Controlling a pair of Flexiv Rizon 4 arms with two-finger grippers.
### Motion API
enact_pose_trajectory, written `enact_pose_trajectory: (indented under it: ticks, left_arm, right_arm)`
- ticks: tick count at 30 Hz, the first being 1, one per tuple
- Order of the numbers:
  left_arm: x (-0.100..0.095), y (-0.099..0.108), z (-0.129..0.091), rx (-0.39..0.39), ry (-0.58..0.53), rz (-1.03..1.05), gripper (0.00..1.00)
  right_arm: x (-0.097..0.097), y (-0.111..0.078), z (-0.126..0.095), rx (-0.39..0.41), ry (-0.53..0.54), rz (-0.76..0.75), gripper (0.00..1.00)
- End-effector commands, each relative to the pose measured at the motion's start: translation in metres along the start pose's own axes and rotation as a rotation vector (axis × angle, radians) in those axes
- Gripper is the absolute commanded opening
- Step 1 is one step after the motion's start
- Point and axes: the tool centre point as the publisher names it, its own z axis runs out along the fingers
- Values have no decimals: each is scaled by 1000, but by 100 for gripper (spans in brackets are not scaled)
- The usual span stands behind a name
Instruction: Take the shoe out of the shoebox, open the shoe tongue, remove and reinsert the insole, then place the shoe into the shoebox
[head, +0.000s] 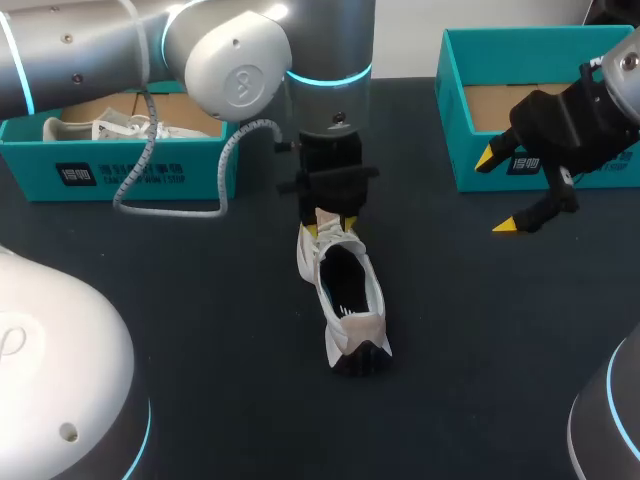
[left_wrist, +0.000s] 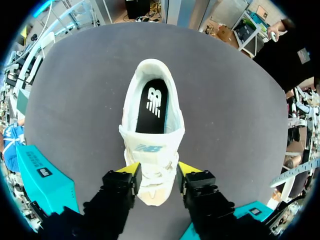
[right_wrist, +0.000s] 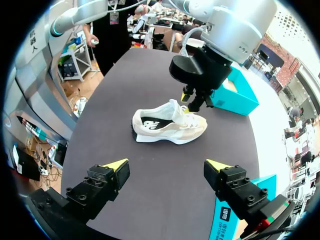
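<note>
**Left gripper closing on the shoe's forefoot, right gripper spread wide near the 2 o'clock box**

The shoe, white and cream with a dark heel, stands on its sole on the dark bench, out of both boxes and a little below the middle of the head view. Its toe points to about 12 o'clock and its heel to about 5 o'clock.

The left arm comes in from 10 o'clock, and the left gripper hangs straight down over the front of the shoe. In the left wrist view its two yellow tips sit on either side of the forefoot, and it is still closing on the shoe. Just ahead of the fingers the tongue stands up. Beyond it the black insole lies flat inside the open shoe.

The right gripper hovers above the bench at about 2 o'clock from the shoe and well apart from it. Its fingers are spread wide with only bare bench between them.

Just behind it, at 2 o'clock in the head view, sits the right shoebox, teal with a brown cardboard floor showing. The left shoebox, also teal, sits at 10 o'clock and holds a second white shoe. A grey cable loops from the left arm down in front of that box.
</note>
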Motion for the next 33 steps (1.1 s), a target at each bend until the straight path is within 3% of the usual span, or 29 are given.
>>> enact_pose_trajectory:
  ticks: [1,10,20,33]
  left_arm:
    - [-1,-5,5,0,1,8,27]
    - [-3,-22,17,35,7,30,33]
    - [-3,-24,13,30,-23,28,30]
    - [-4,-40,29,49,-8,31,28]
  right_arm:
    - [-1,0,2,2,2,1,100]
    - [-1,0,2,2,2,1,100]
    - [-1,0,2,2,2,1,100]
    - [-1,0,2,2,2,1,100]
